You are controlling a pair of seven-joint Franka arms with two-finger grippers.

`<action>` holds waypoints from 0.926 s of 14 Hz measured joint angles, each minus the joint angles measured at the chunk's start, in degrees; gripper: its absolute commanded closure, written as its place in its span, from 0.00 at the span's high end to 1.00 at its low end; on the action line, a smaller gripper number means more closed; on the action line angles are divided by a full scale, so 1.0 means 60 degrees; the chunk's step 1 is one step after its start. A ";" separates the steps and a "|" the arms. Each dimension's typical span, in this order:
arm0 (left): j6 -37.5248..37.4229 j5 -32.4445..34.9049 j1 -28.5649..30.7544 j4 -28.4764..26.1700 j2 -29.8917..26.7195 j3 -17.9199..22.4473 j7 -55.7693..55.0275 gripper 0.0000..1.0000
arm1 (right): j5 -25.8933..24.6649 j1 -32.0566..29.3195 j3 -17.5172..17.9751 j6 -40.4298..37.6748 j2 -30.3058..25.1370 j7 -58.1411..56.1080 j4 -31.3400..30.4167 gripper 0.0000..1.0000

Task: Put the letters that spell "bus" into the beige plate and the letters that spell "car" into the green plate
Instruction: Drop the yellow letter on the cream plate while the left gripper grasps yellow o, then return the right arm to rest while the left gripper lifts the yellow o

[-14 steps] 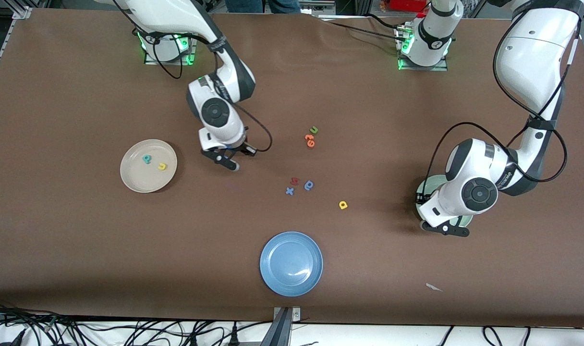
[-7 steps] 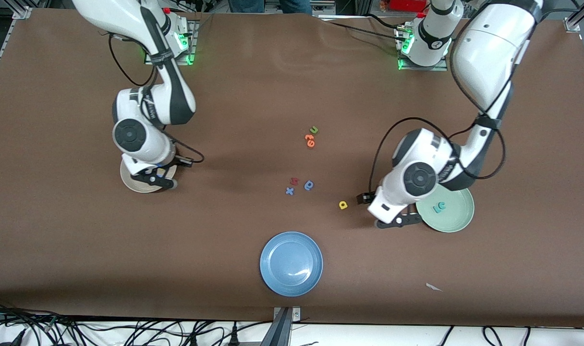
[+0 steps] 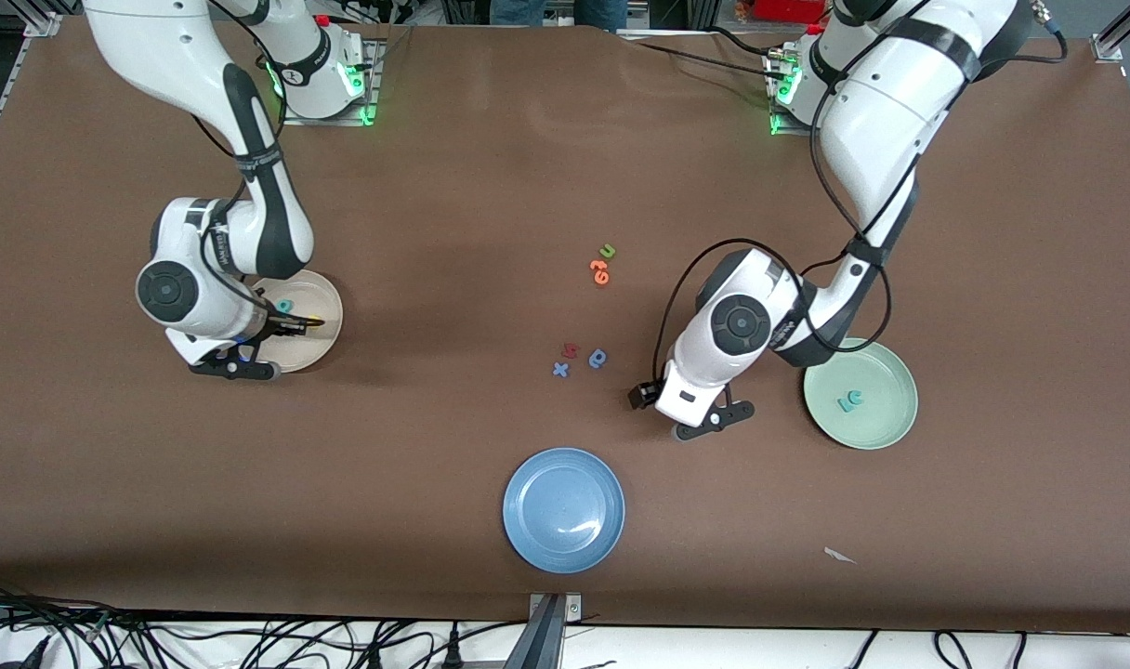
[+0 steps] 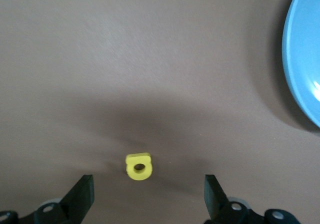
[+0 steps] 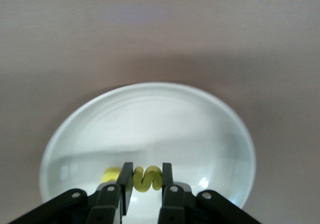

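My right gripper (image 5: pixel 145 176) is shut on the yellow "s" (image 5: pixel 147 178) and hangs low over the beige plate (image 5: pixel 150 124). On that plate (image 3: pixel 326 302) lie the teal "b" (image 3: pixel 285 305) and the yellow "u" (image 5: pixel 111 175). My left gripper (image 4: pixel 148 196) is open, low over the table between the blue plate and the green plate (image 3: pixel 886 413). The yellow "a" (image 4: pixel 139 166) lies flat on the table just ahead of its two fingers. The left hand hides that letter in the front view. The teal "c" and "r" (image 3: pixel 848 401) lie in the green plate.
A blue plate (image 3: pixel 563 509) sits nearest the front camera, mid-table. Loose letters lie at mid-table: a green "u" (image 3: pixel 608 251), orange ones (image 3: pixel 599 271), a red one (image 3: pixel 570 350), a darker blue round one (image 3: pixel 598 358) and a blue "x" (image 3: pixel 560 370). A white scrap (image 3: pixel 839 556) lies near the front edge.
The right arm swung from mid-table to over the beige plate, still shut. The left arm left the green plate, uncovering two teal letters, and moved over the yellow "a".
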 measured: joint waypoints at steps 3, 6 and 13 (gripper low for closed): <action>0.0049 0.0001 -0.0035 0.0002 0.0159 0.0069 -0.0069 0.85 | 0.0004 -0.0071 0.0032 -0.0148 0.0044 -0.0141 0.0257 1.00; 0.0050 0.0001 -0.0035 0.0016 0.0158 0.0128 -0.0071 0.81 | 0.0006 0.0002 0.0069 -0.1637 -0.0055 -0.0141 0.1333 1.00; 0.0050 0.0001 -0.0212 0.0015 0.0262 0.0296 -0.0244 0.74 | 0.0004 0.0048 0.0065 -0.6130 -0.0623 -0.0138 0.4941 1.00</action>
